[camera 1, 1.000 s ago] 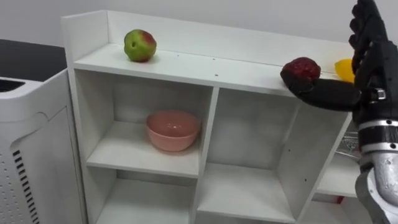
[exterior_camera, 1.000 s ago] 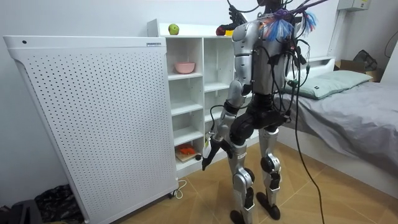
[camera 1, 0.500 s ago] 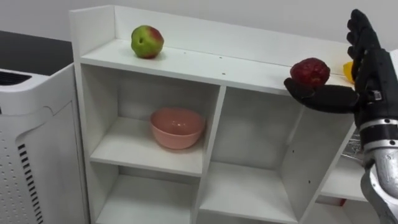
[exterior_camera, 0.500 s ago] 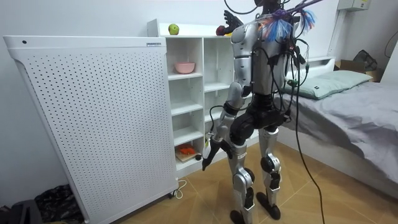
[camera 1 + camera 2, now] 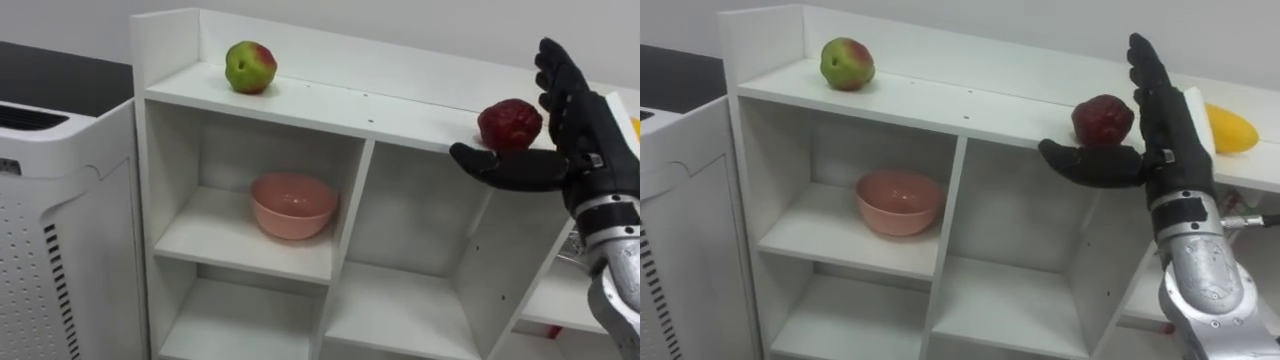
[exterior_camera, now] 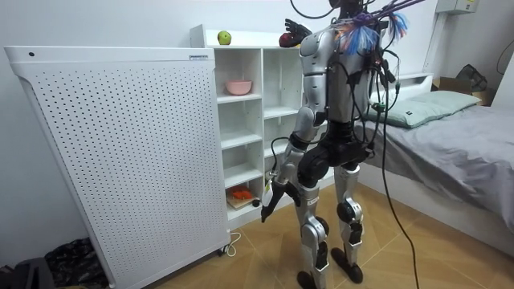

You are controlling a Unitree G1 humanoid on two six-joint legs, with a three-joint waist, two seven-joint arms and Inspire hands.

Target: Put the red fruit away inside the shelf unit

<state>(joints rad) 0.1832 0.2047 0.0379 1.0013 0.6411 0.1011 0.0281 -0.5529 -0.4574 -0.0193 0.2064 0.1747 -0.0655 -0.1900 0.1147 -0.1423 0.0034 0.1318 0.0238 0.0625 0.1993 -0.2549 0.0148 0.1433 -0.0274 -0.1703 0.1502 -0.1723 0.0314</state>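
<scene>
Closest to my head camera is the right robot hand [image 5: 583, 142], raised in front of the closet's top board with its fingers straight and spread upward and the thumb stretched out sideways; it grips nothing. The thumb lies along the front edge of the top board, just under the dark red fruit [image 5: 509, 124], which sits on that board just beside the palm. I cannot tell whether the fruit touches the hand.

Lower and further in, a pink bowl [image 5: 292, 205] rests in the upper left compartment of the white closet [image 5: 330, 100]. A green and red apple [image 5: 250, 67] stands on the top board near its left end, and a yellow fruit [image 5: 1230, 129] lies beyond the raised hand.

In the room view I see the robot standing upright before the closet, its left robot hand [image 6: 268, 199] hanging low by the thigh; I cannot tell how its fingers are set.
</scene>
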